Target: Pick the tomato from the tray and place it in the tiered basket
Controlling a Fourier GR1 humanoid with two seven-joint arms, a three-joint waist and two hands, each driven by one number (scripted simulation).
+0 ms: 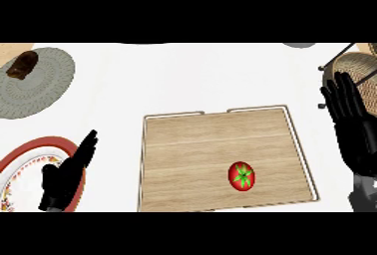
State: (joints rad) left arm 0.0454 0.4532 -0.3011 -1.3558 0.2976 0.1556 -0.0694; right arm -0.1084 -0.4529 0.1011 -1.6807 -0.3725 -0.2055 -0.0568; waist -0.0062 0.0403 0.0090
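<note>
1. Left hand [65, 175]: fingers straight, holding nothing, over a red-rimmed round plate [22, 158].
2. Red tomato with green stem [242, 175]: on the pale wooden tray [213, 149], between both hands.
3. Right hand [352, 122]: fingers extended, holding nothing, just beside the woven tiered basket [359, 64].

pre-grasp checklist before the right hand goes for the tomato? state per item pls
1. Tomato on the wooden tray, lower right part, nothing covering it: ok.
2. Right hand open, holding nothing, at the view's right edge: ok.
3. Left hand open, over the red-rimmed plate, off the tray: ok.
4. Way from right hand to tomato: only the tray's thin rim lies between: ok.
5. Tiered basket at the upper right, partly cut off by the view's edge; free room inside: cannot tell.
6. Brown item on the grey plate, far from the path: ok.
</note>
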